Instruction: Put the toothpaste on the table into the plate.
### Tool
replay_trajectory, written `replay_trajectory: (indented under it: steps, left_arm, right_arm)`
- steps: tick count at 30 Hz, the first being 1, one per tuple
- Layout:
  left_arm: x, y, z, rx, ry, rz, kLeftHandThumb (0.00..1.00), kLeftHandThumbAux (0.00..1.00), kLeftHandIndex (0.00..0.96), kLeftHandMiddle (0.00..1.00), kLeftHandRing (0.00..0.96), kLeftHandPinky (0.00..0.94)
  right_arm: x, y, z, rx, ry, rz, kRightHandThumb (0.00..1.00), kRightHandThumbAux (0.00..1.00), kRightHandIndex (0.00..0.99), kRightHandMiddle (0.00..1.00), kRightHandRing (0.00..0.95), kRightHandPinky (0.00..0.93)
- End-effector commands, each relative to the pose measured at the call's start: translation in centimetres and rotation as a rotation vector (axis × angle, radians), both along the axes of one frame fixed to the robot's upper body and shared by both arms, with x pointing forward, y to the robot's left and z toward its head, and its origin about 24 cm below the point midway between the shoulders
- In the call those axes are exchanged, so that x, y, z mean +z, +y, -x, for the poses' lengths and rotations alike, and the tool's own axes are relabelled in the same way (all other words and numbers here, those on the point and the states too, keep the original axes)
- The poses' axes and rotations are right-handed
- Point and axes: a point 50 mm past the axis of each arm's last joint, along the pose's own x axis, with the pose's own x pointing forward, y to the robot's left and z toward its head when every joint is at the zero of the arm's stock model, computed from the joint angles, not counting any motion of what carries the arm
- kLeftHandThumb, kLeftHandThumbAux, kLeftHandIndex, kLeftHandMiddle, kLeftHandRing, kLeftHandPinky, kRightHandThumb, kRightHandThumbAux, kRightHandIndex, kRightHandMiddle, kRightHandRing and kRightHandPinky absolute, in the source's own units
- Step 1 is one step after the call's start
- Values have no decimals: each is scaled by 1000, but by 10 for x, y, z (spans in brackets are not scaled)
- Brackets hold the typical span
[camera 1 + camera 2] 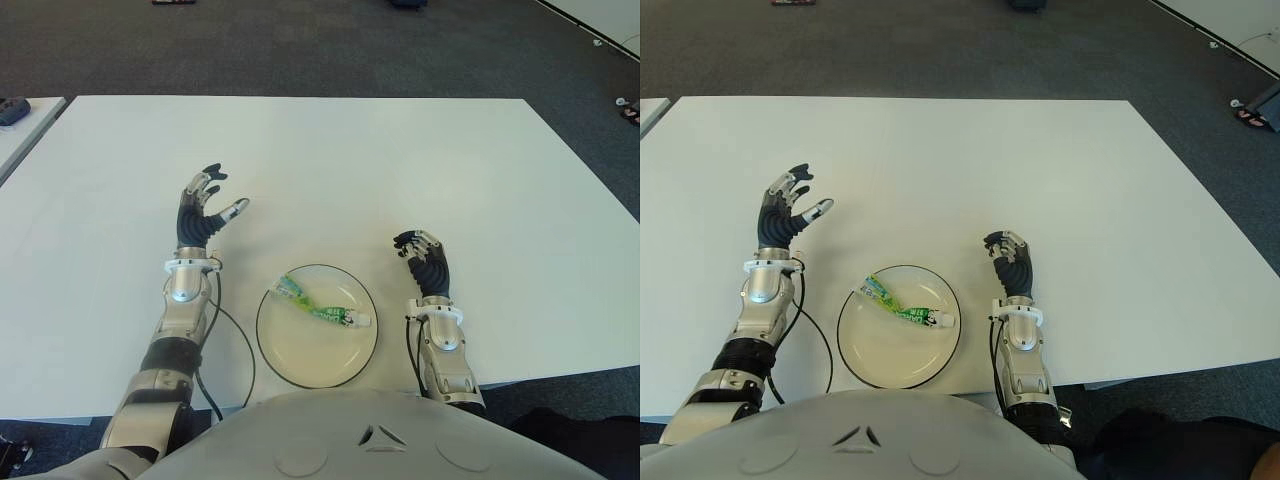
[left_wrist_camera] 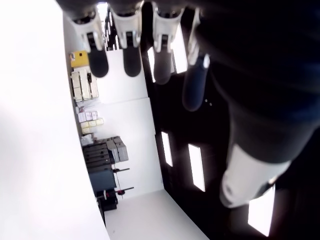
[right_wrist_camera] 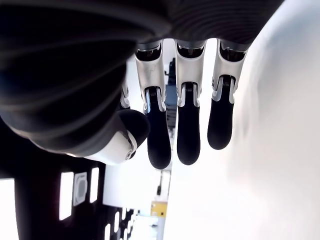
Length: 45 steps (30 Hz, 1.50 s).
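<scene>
Toothpaste (image 1: 322,311) lies inside the plate (image 1: 290,365). Left robot hand (image 1: 205,212) spread, right robot hand (image 1: 424,256) loosely curled, both empty. Best to pull both clear without nudging the plate.

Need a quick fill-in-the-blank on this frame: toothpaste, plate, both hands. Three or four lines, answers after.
1. The green toothpaste tube lies inside the round cream ____ with a dark rim.
2. The left robot hand shows to the ____ of the plate, fingers spread, holding nothing.
3. The right robot hand holds ____.
4. The plate sits on the ____ table.

Missing words: plate; left; nothing; white
</scene>
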Motion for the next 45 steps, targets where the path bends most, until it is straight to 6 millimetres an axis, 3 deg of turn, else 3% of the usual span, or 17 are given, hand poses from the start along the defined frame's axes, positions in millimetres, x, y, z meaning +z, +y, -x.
replay_trajectory:
  steps: [1, 12, 13, 14, 16, 20, 45]
  left_arm:
    - [-3, -1, 3, 42, 11, -3, 4, 837, 418, 441, 433, 464]
    - [-12, -8, 9, 69, 39, 16, 0, 903, 504, 522, 521, 515]
    - [-13, -8, 9, 71, 38, 23, 137, 867, 489, 528, 528, 520]
    - [-13, -9, 10, 72, 38, 27, 336, 815, 468, 546, 553, 542]
    - [-14, -10, 11, 75, 36, 32, 547, 759, 446, 574, 585, 572]
    - [-16, -12, 13, 74, 42, 34, 667, 727, 436, 610, 616, 602]
    - [-38, -23, 32, 23, 195, 4, 707, 717, 434, 644, 633, 603]
  right_arm:
    - [-1, -1, -2, 2, 5, -1, 698, 728, 428, 474, 441, 430]
    - [0, -2, -2, 1, 7, -5, 700, 728, 429, 478, 435, 426]
    - [0, -2, -2, 0, 8, -5, 700, 727, 429, 478, 435, 426]
    - [0, -2, -2, -1, 9, -5, 701, 727, 429, 479, 436, 427]
    - [0, -2, -3, -2, 11, -3, 702, 727, 429, 481, 437, 429]
    - [0, -2, -3, -1, 14, -3, 702, 727, 429, 484, 437, 426]
    - [1, 0, -5, 8, 4, -5, 695, 730, 427, 479, 442, 430]
